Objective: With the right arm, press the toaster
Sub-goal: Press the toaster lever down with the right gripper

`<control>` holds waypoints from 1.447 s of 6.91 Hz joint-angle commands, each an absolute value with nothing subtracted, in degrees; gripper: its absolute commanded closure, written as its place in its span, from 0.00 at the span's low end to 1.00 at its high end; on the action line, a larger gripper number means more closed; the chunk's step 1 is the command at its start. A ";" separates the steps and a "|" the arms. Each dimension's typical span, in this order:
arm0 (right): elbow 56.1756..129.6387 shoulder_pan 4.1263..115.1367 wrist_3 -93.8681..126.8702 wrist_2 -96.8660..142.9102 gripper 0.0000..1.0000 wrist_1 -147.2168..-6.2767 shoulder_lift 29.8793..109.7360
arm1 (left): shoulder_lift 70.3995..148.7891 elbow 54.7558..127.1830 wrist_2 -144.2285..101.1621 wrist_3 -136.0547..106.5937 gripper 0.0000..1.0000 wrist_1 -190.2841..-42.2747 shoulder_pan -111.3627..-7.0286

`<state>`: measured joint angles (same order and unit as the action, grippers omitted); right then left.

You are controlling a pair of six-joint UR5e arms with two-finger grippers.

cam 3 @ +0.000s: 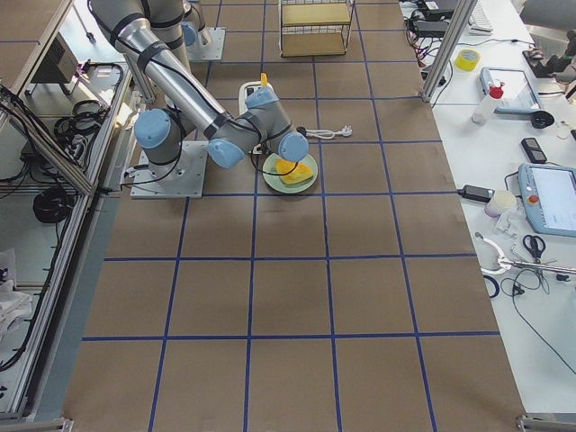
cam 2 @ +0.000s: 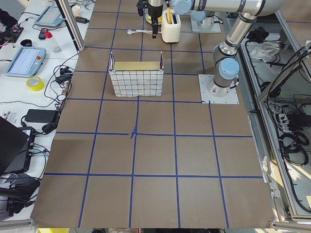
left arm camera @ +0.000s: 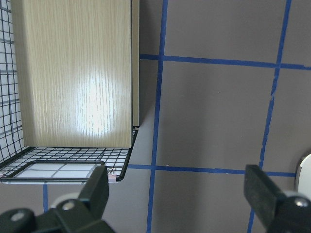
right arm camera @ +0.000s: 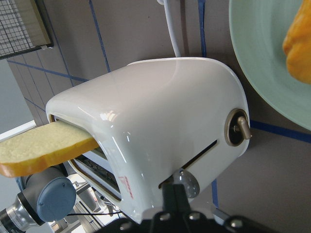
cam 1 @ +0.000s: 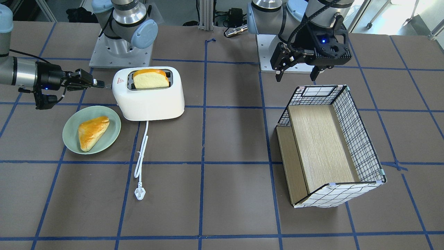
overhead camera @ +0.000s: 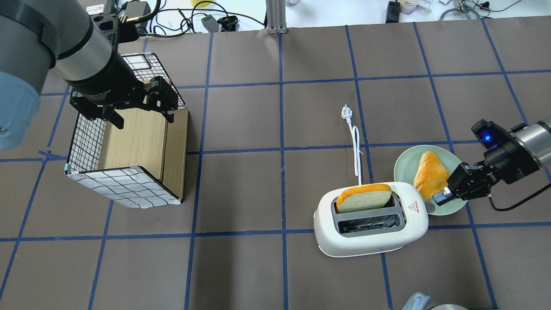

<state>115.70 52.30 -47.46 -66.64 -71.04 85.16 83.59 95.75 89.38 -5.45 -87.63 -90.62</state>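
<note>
A robotics lab, probably; 2 teach pendants (cam 2: 28, 61) and cable tangles (cam 2: 291, 143) flank the blue-taped table (cam 2: 155, 155).

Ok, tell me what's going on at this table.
The right gripper, shut, is pointed at the lever on the end of the white toaster; I cannot tell whether it touches. The bread slice stands high in its slot, so the lever looks unpressed. The left gripper hangs open near the wire basket, holding nothing. A pastry lies on the green plate beside the toaster.
</note>
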 commanded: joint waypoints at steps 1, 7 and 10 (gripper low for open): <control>117.24 52.29 -47.55 -66.09 1.00 -72.06 85.08 | 83.58 95.80 89.38 -5.45 0.00 -87.63 -90.62; 119.26 52.29 -47.46 -66.80 1.00 -77.51 83.06 | 83.58 95.71 89.30 -5.45 0.00 -87.63 -90.62; 120.41 52.29 -47.29 -66.62 1.00 -78.83 82.88 | 83.58 95.71 89.38 -5.45 0.00 -87.63 -90.62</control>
<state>119.97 52.29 -47.33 -66.67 -78.03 83.02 83.58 95.74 89.36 -5.45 -87.63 -90.62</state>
